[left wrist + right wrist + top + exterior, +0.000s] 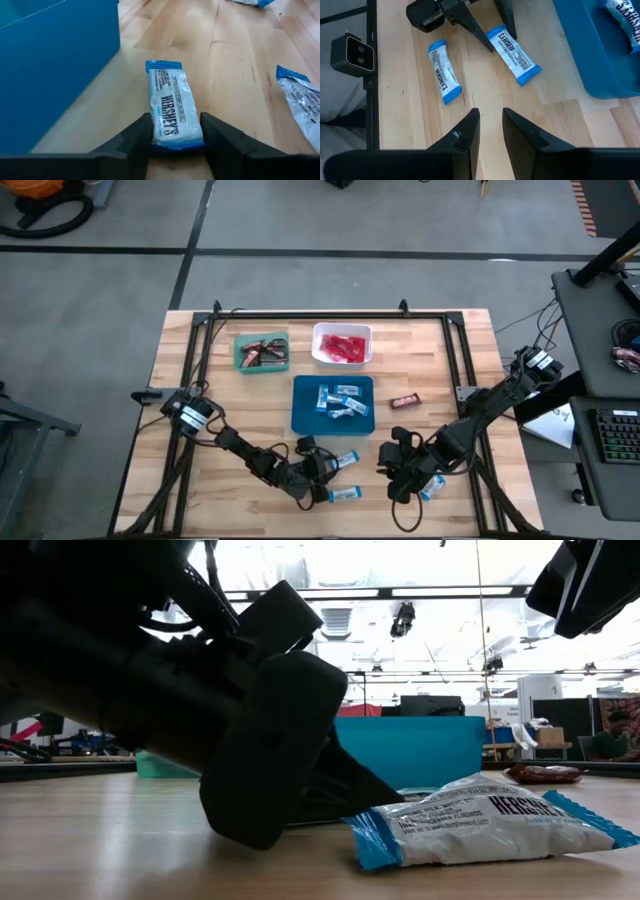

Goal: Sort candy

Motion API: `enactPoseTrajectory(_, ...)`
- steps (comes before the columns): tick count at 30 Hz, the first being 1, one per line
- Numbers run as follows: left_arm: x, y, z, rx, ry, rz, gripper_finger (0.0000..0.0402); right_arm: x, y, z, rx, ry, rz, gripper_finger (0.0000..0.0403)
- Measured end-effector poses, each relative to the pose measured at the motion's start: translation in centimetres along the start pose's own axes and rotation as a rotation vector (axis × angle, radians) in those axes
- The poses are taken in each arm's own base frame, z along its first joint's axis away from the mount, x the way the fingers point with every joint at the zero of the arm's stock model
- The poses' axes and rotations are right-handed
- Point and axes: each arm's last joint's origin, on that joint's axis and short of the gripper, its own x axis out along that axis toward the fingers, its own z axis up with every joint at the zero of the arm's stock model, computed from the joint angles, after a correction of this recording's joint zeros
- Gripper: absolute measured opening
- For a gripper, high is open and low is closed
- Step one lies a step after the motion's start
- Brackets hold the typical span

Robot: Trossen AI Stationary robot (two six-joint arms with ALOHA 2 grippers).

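Between the left tool's (176, 137) parted fingers, one blue-and-white bar (172, 108), unclamped.

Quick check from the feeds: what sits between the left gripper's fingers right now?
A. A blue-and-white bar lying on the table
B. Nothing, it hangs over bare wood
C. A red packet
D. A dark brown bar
A: in the left wrist view the left gripper has one finger on each side of a blue-and-white bar lying flat on the wooden table beside the blue tray.
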Motion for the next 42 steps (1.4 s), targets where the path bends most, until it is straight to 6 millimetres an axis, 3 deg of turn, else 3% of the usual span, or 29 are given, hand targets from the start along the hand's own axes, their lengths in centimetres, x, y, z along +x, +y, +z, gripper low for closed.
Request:
enactPoseTrajectory(8, -0.1, -0.1, 0.0, 0.004, 0.002, -0.001, 0.0091, 0.0, 0.0, 0.0, 0.0, 0.0, 0.0, 0.0071)
enactPoseTrajectory(24, -0.9, -0.8, 0.4, 0.016, -0.03, -0.036, 0.0094, 0.0, 0.0, 0.0, 0.001, 0.0, 0.001, 0.007)
enactPoseTrajectory(32, -1.9, -1.1, 2.7, 0.039, -0.076, -0.063, 0.0094, 0.0, 0.1, 0.1, 0.004, -0.008, 0.011, 0.0073)
enactPoseTrajectory(42, -5.5, 0.0, 8.4, 0.199, -0.055, -0.07, 0.0094, 0.0, 0.2, 0.2, 0.006, -0.015, 0.019, 0.0072)
